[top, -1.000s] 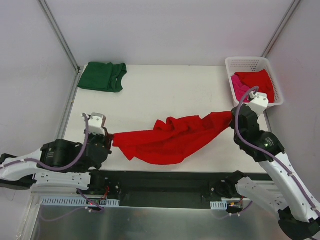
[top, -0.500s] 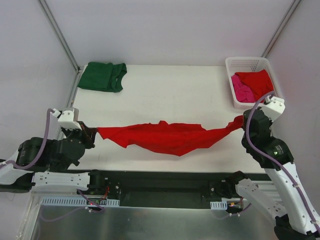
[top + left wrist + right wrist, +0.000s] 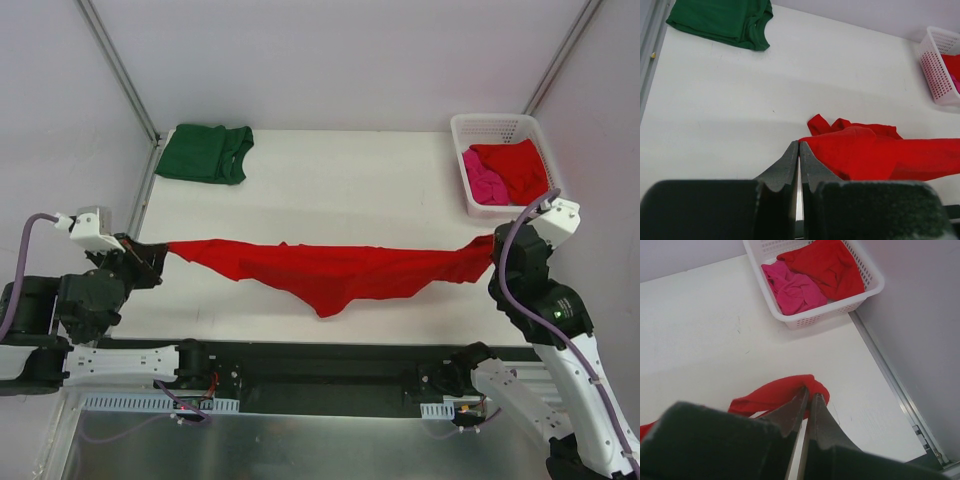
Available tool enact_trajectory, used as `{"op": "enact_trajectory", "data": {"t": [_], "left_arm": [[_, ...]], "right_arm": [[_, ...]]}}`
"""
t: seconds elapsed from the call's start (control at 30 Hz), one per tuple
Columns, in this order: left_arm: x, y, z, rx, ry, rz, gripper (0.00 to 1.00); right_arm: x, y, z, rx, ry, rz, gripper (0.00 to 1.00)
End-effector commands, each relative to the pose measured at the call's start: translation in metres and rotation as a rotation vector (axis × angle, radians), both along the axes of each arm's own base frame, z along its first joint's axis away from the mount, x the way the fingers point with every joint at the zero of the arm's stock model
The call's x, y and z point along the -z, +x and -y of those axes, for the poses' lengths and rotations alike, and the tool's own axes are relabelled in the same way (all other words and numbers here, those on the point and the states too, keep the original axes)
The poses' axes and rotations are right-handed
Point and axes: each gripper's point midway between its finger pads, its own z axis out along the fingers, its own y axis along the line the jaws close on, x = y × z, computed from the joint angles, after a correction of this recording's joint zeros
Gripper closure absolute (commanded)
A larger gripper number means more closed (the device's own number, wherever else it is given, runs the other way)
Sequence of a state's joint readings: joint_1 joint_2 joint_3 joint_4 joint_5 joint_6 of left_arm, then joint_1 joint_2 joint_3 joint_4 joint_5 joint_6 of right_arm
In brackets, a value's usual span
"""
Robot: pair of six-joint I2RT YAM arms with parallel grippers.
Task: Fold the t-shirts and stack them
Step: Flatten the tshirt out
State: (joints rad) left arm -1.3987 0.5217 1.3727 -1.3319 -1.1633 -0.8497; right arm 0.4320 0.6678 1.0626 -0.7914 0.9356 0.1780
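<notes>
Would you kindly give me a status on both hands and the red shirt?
Left hand shut on red t-shirt, left end. Right hand shut on right end. Shirt stretched between them, middle sagging. Green t-shirt well clear, far left corner.

Your two arms reach wide apart, the left arm folded low at the far left and the right arm upright at the right, the left gripper (image 3: 160, 252) and the right gripper (image 3: 490, 248) pointing mostly toward the back of the table, fingers pinched shut on opposite ends of the red t-shirt (image 3: 330, 272).
</notes>
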Motion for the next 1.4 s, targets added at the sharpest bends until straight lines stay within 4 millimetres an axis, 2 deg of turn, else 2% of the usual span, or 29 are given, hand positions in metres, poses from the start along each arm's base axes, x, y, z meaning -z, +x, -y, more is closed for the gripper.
{"op": "enact_trajectory", "data": {"t": [0.0, 0.1, 0.23, 0.4, 0.53, 0.67, 0.7, 0.73, 0.77, 0.8, 0.83, 0.87, 0.9, 0.97, 1.0, 1.03, 1.1, 1.13, 1.23, 1.27, 1.37], "left_arm": [[0.011, 0.000, -0.042, -0.059, 0.191, 0.025, 0.99], [0.023, 0.001, -0.037, -0.067, 0.212, 0.015, 0.96], [0.048, 0.002, -0.015, -0.066, 0.298, -0.029, 0.95], [0.048, 0.007, 0.006, -0.083, 0.362, -0.041, 0.94], [0.048, 0.000, 0.021, -0.040, 0.284, -0.114, 1.00], [0.049, -0.008, 0.039, 0.044, 0.265, -0.175, 1.00], [0.048, -0.009, 0.047, 0.065, 0.253, -0.181, 0.96], [0.047, -0.009, 0.053, 0.093, 0.270, -0.180, 0.88], [0.049, -0.012, 0.062, 0.137, 0.263, -0.197, 0.71], [0.042, -0.012, 0.080, 0.177, 0.207, -0.181, 0.56], [0.041, -0.012, 0.089, 0.228, 0.232, -0.167, 0.44], [0.049, -0.018, 0.104, 0.294, 0.231, -0.194, 0.33], [0.046, -0.018, 0.125, 0.332, 0.191, -0.184, 0.30], [0.066, -0.023, 0.147, 0.392, 0.230, -0.222, 0.20], [0.082, -0.029, 0.165, 0.432, 0.258, -0.278, 0.19], [0.090, -0.031, 0.178, 0.447, 0.255, -0.299, 0.19], [0.122, -0.040, 0.198, 0.482, 0.314, -0.368, 0.18], [0.126, -0.041, 0.215, 0.509, 0.293, -0.355, 0.18], [0.174, -0.049, 0.228, 0.549, 0.398, -0.392, 0.19], [0.185, -0.049, 0.238, 0.558, 0.421, -0.400, 0.20], [0.201, -0.053, 0.250, 0.585, 0.521, -0.404, 0.22]], "right_arm": [[0.001, -0.001, 0.000, 0.005, 0.017, -0.001, 0.99], [0.016, 0.004, -0.009, -0.022, 0.050, -0.031, 0.99], [0.027, 0.009, -0.018, -0.052, 0.076, -0.055, 0.99], [0.032, 0.013, -0.023, -0.070, 0.085, -0.059, 0.99], [0.032, 0.012, -0.024, -0.081, 0.090, -0.061, 0.99], [0.037, 0.012, -0.024, -0.078, 0.082, -0.072, 0.99], [0.038, 0.012, -0.024, -0.081, 0.084, -0.073, 0.99], [0.041, 0.013, -0.025, -0.083, 0.082, -0.081, 0.99], [0.041, 0.014, -0.026, -0.087, 0.086, -0.079, 0.99], [0.043, 0.014, -0.027, -0.088, 0.088, -0.084, 0.99], [0.044, 0.015, -0.028, -0.092, 0.090, -0.086, 0.99], [0.045, 0.016, -0.029, -0.093, 0.095, -0.085, 0.99], [0.046, 0.016, -0.029, -0.096, 0.099, -0.086, 0.99], [0.048, 0.017, -0.032, -0.103, 0.106, -0.088, 0.99], [0.049, 0.018, -0.032, -0.101, 0.105, -0.092, 0.99], [0.049, 0.018, -0.033, -0.103, 0.107, -0.094, 0.99], [0.051, 0.018, -0.034, -0.107, 0.111, -0.098, 0.99], [0.051, 0.019, -0.034, -0.109, 0.111, -0.096, 0.99], [0.052, 0.018, -0.035, -0.113, 0.123, -0.092, 0.99], [0.053, 0.019, -0.037, -0.121, 0.132, -0.089, 0.99], [0.060, 0.020, -0.041, -0.138, 0.144, -0.094, 0.99]]}}
